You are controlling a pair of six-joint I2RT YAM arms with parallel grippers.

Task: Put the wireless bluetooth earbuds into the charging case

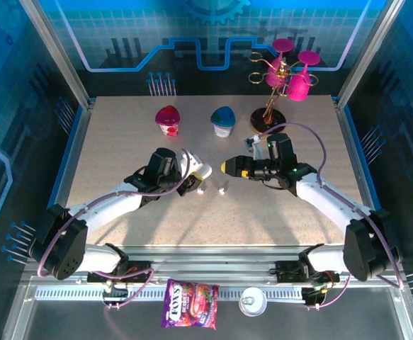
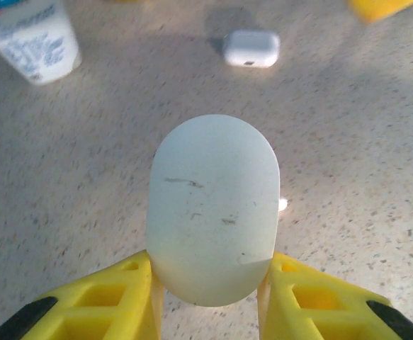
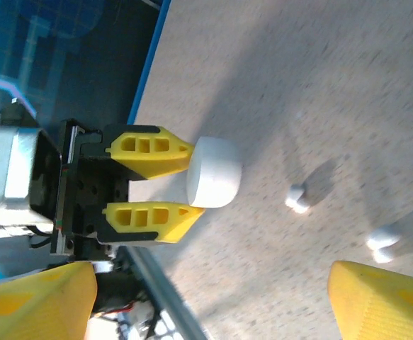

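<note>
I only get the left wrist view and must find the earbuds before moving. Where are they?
Observer: Two earbuds lie loose on the table, a little nearer its front edge than the case your left gripper holds.
Operator: Is the right gripper free?
Observer: Yes, the right gripper is open and empty, pointing at that case.

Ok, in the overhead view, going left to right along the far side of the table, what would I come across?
Pink-topped cup → blue-topped cup → gold rack hung with pink glasses.
</note>
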